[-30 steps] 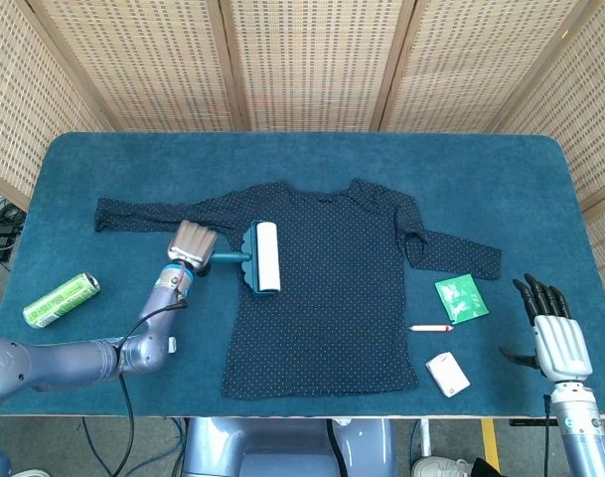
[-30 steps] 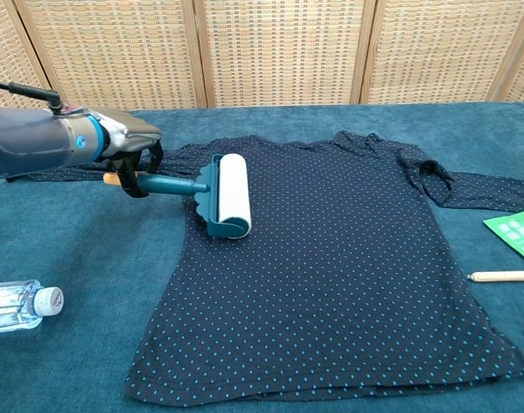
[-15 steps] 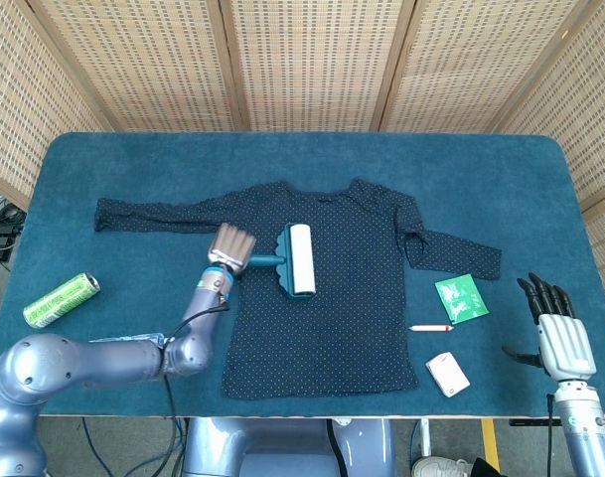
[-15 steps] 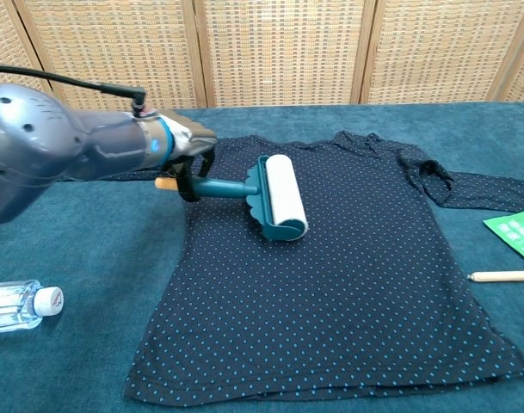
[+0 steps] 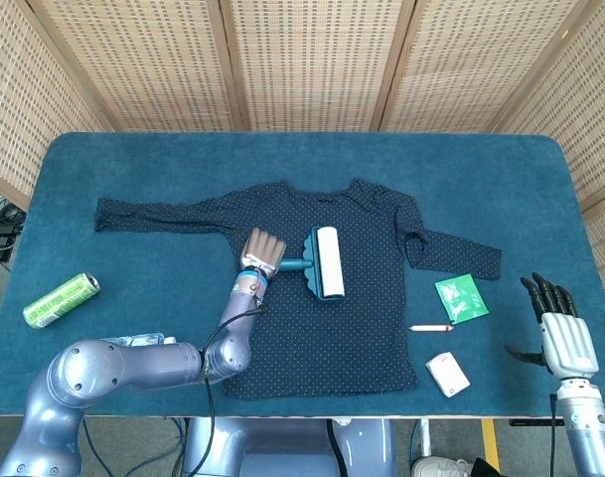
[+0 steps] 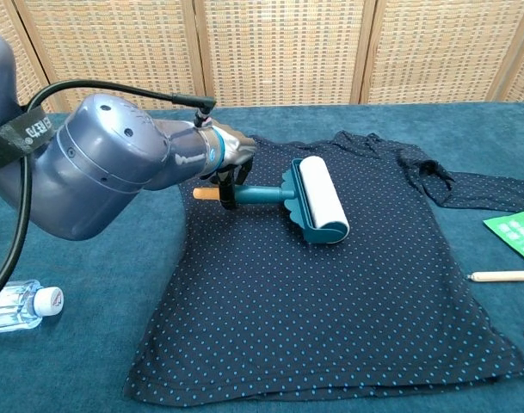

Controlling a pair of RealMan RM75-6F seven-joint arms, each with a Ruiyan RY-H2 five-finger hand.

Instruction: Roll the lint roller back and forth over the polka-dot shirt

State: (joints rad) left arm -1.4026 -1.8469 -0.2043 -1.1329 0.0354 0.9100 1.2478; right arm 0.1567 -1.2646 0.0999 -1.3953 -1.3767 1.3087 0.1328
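Observation:
A dark navy polka-dot shirt [image 5: 332,318] [image 6: 348,292] lies flat on the blue table, sleeves spread out. My left hand [image 5: 261,252] [image 6: 231,159] grips the teal handle of the lint roller [image 5: 323,262] [image 6: 313,200]. Its white roll rests on the shirt's chest, about at the middle. My right hand [image 5: 554,320] hovers open, fingers spread, at the table's front right corner, away from the shirt; the chest view does not show it.
A green can [image 5: 61,300] lies at the front left, and a clear bottle [image 6: 21,306] lies nearby. Right of the shirt are a green packet [image 5: 461,298] [image 6: 515,231], a red-tipped pen [image 5: 431,327] [image 6: 502,276] and a small white box [image 5: 447,374].
My left hand has pushed the lint roller to the right across the shirt, from its left edge toward the chest's middle. The right hand has barely moved.

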